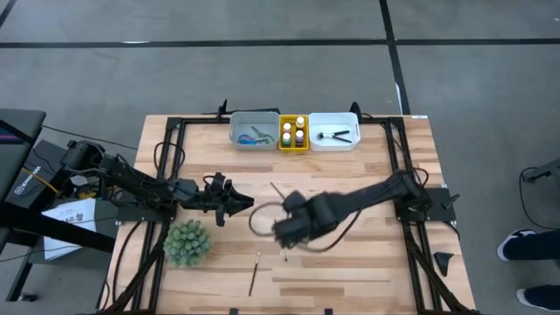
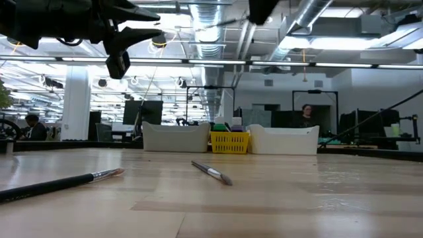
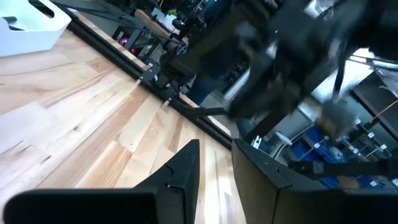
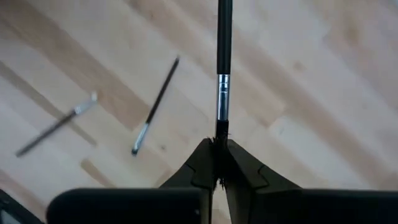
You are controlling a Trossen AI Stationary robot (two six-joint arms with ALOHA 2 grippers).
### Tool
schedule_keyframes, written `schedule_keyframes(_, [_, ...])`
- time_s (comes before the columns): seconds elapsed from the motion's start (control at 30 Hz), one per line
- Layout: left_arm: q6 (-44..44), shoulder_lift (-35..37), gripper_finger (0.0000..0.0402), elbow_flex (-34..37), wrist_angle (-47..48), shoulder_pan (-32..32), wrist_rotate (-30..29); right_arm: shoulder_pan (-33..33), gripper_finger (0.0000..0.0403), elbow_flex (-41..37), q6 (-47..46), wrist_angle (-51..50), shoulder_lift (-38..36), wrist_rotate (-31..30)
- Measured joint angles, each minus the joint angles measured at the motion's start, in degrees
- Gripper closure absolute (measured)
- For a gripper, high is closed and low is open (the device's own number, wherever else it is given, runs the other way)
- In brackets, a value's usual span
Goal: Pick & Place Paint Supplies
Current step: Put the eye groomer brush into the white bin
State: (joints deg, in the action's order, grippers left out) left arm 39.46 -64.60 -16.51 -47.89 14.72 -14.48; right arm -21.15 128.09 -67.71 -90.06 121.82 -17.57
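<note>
Left claw (image 1: 234, 203) hangs partly open, empty, above the table (image 1: 350, 262). Right claw (image 4: 217, 146) is shut on a brush (image 4: 223, 68) by its bristle tip; so thin a hold risks slipping mid-carry.

We can read no text anywhere. A white sheet (image 1: 70, 216) lying left of the table carries dark print, and a black unit (image 1: 24, 184) beside it bears a small white label, but we cannot make out either.
</note>
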Motion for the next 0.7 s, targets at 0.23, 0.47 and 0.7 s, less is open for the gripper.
schedule_keyframes(0.23, [0.0,0.0,0.0314,0.0,1.6,0.0,0.0,3.3,0.0391,0.0,11.2,0.0,-7.4,-1.5])
schedule_keyframes(0.47, [0.0,0.0,0.0314,0.0,3.5,1.8,0.0,7.4,0.0391,0.0,25.4,0.1,-12.3,-2.0])
schedule_keyframes(0.7, [0.3,0.0,0.0314,0.0,4.7,2.3,0.0,13.6,0.0391,0.0,44.0,0.1,-14.3,-3.1])
